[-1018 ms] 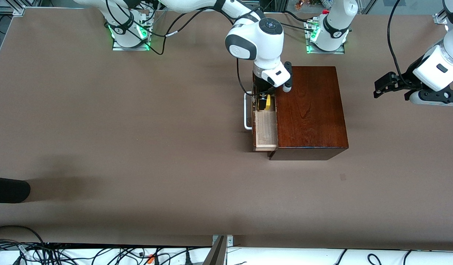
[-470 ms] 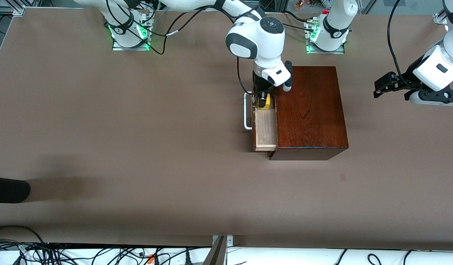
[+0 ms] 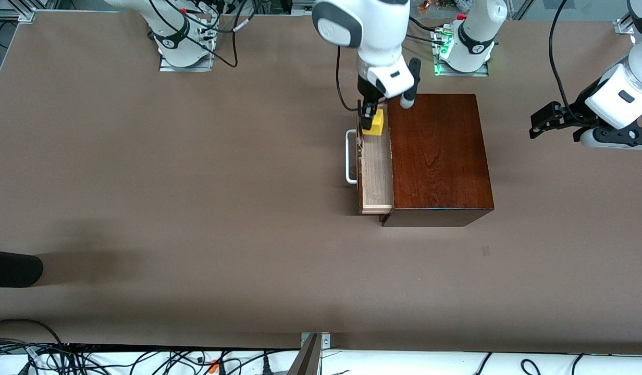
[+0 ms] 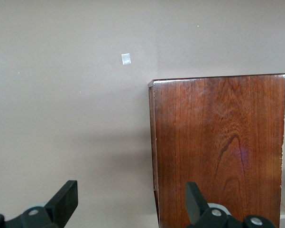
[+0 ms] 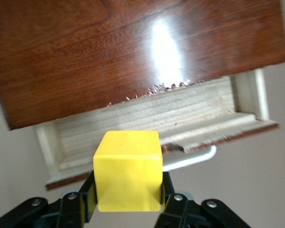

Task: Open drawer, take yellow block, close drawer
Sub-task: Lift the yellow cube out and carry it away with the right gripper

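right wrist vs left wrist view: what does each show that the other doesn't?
Right wrist only: the yellow block clamped in the right gripper, raised over the open drawer with its white handle.
Left wrist only: the open left gripper over bare table, a small pale mark.
Both: the wooden box's glossy top.

Left tool (image 4: pixel 133 211): fingers (image 4: pixel 66 199) spread apart, above the counter (image 4: pixel 71 118) beside the box (image 4: pixel 218 147). A small pale mark (image 4: pixel 126 59) lies on the counter near the box corner.
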Available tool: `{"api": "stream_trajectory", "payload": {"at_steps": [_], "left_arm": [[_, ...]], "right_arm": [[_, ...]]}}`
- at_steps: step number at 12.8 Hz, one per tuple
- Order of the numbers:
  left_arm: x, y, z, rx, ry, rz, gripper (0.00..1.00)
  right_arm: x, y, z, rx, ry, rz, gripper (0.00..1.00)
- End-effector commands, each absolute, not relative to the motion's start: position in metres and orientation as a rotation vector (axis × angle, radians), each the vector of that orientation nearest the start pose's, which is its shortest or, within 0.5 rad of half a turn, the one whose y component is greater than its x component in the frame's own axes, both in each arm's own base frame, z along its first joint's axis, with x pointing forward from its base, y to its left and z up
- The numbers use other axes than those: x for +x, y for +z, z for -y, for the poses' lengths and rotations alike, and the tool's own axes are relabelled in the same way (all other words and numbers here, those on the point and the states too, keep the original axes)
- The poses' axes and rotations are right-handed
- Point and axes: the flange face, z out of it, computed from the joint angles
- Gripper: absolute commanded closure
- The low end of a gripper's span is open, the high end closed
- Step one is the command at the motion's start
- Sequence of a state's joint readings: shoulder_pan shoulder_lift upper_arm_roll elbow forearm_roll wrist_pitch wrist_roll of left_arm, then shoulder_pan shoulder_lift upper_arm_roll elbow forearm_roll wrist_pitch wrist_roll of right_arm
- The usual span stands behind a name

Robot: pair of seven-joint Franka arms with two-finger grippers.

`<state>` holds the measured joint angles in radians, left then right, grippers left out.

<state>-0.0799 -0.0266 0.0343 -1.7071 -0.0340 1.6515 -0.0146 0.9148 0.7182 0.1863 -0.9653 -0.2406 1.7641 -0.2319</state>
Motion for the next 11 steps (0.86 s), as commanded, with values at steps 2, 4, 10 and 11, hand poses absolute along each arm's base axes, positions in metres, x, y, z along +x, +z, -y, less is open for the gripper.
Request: {"api": "stream_trajectory", "payload": {"at_steps": [2, 4, 10, 11], "left_arm": [[0.548, 0.585, 0.027, -3.154, 0.052, -0.049, 0.0], [0.548, 0.585, 0.026, -3.155, 0.052, -0.047, 0.0], [0.548, 0.585, 0.026, -3.155, 0.052, -0.047, 0.0], [0.548, 0.585, 0.026, -3.155, 0.052, -0.047, 0.0]], "right_arm": [[0.432, 0.519, -0.59, -2.6, -0.149, 1.798, 0.81], [0.465, 0.542, -0.554, -2.661, -0.171, 1.702, 0.85], [0.596, 0.567, -0.359, -2.894, -0.016, 1.212, 0.85], [0.61, 0.565, -0.331, -2.918, 0.02, 1.133, 0.84]]}}
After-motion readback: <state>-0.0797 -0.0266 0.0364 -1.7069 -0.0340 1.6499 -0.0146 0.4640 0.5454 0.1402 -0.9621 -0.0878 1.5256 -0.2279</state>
